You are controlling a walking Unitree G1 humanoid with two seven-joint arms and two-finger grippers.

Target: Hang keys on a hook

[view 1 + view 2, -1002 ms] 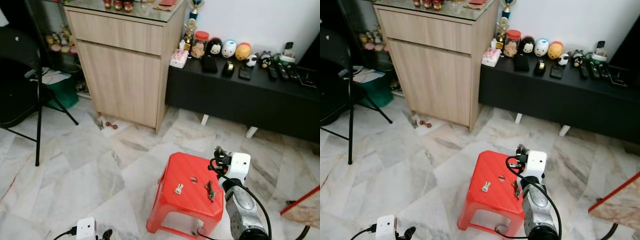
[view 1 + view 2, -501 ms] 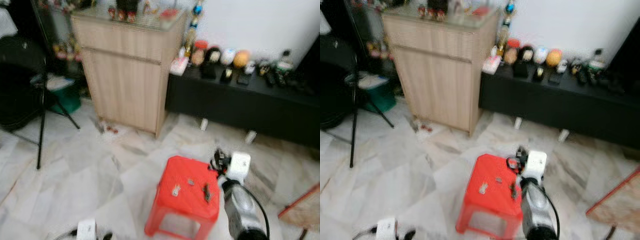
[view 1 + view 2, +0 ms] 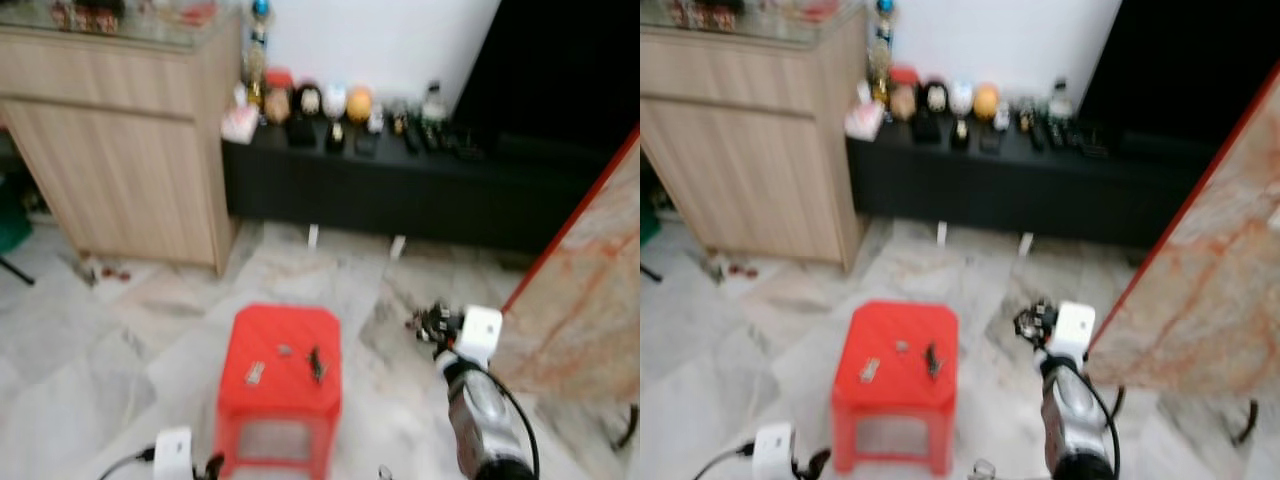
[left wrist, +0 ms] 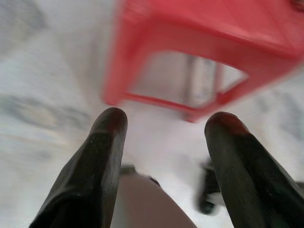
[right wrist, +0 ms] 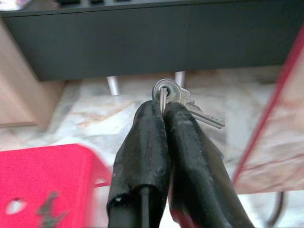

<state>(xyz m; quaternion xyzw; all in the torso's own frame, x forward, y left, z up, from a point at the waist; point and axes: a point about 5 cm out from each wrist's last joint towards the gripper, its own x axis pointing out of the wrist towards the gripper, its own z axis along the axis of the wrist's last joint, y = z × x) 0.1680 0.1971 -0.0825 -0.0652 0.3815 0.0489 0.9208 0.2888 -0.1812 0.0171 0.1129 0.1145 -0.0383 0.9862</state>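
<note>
1. The right gripper (image 5: 164, 114) has its two black fingers pressed together, clamped on the ring of a set of keys (image 5: 183, 102); the ring stands up between the fingertips, and the silver key heads and blades stick out just past the tips, to one side.
2. In the head views the right gripper (image 3: 432, 321) is held out in front of the robot over the marble floor (image 3: 110, 350), beside a red stool (image 3: 280, 365) and apart from it; the keys are too small and blurred there to make out.
3. On the stool's seat lie a small pale object (image 3: 255, 373) and a dark object (image 3: 316, 364), near each other but not touching; the blur hides what they are.
4. The left gripper (image 4: 164, 128) hangs well above the floor with its fingers spread apart and nothing between them; the stool (image 4: 209, 42) stands just ahead of it.
5. Beyond the stool a low black cabinet (image 3: 400, 195) runs along the white wall, with small figurines and dark gadgets along its top; a wooden cabinet (image 3: 120, 150) stands beside it on the robot's left.
6. A marble-patterned slab with a red edge (image 3: 575, 290) leans on the robot's right, near the right gripper.
</note>
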